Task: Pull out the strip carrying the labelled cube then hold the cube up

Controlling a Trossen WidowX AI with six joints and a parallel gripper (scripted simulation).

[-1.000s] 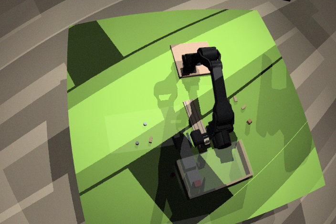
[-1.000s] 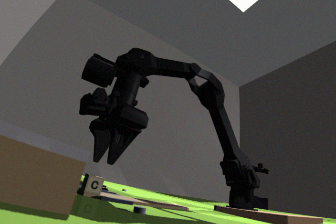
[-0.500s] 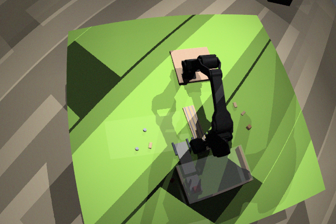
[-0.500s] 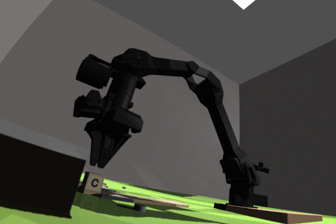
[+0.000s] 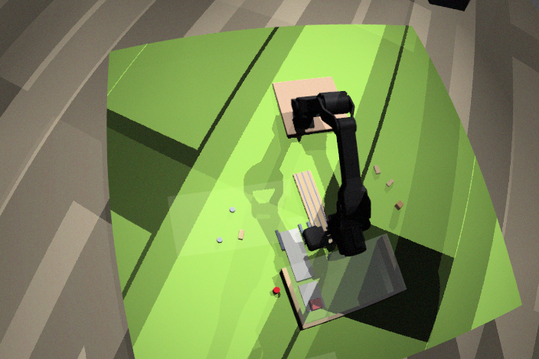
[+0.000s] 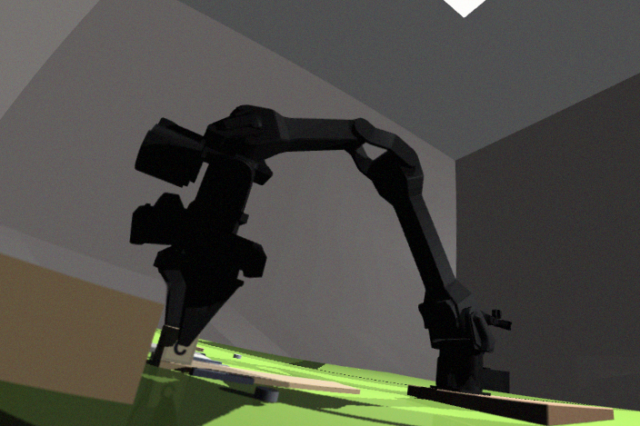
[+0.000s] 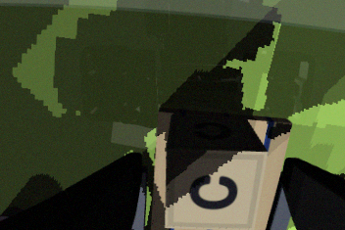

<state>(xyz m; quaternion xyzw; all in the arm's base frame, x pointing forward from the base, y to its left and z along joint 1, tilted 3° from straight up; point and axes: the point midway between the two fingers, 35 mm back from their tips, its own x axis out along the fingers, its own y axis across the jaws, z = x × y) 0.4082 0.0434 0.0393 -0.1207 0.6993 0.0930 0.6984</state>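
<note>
Several pale wooden strips (image 5: pixel 308 194) (image 6: pixel 310 382) with blue lines between them lie side by side. The labelled cube (image 6: pixel 178 353) (image 7: pixel 245 207), pale with a dark C, stands on the strips' far end; it is mostly hidden by the arm in the top view. My gripper (image 6: pixel 173 346) (image 7: pixel 213 167) is low over that end, partly open, with one finger on each side of the cube. Gaps show beside the wood in the wrist view, and no grip on the cube is seen. Which strip carries the cube cannot be told.
A wooden-walled enclosure (image 5: pixel 292 298) with a see-through cover stands beyond the strips, with a reddish cube (image 5: pixel 315 303) under it. A grey plate (image 5: pixel 298 257) lies beside it, near a red button (image 5: pixel 276 290). Small discs and blocks lie on both sides.
</note>
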